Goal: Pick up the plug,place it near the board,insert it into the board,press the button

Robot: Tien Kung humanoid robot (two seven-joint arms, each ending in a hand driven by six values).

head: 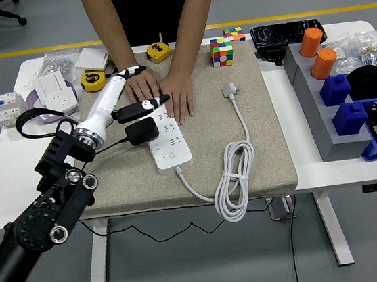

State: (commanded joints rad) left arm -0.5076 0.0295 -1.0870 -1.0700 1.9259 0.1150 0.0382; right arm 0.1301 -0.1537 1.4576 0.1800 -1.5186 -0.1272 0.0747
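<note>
Plug (142, 130) seated in board (166, 135), just below left hand (131, 100); fingers (142, 107) extended, gripping nothing.

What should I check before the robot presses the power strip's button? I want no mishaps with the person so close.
1. Black plug seated in the white power strip: ok, it sits against the strip's left side.
2. Left robot hand near the strip: ok, over its far end.
3. Robot hand empty: ok, fingers hold nothing.
4. Person's hands clear: not ok, both rest at the strip's far end beside the robot hand.
5. Button unobstructed: ok.
6. Right arm: cannot tell, out of view.
</note>
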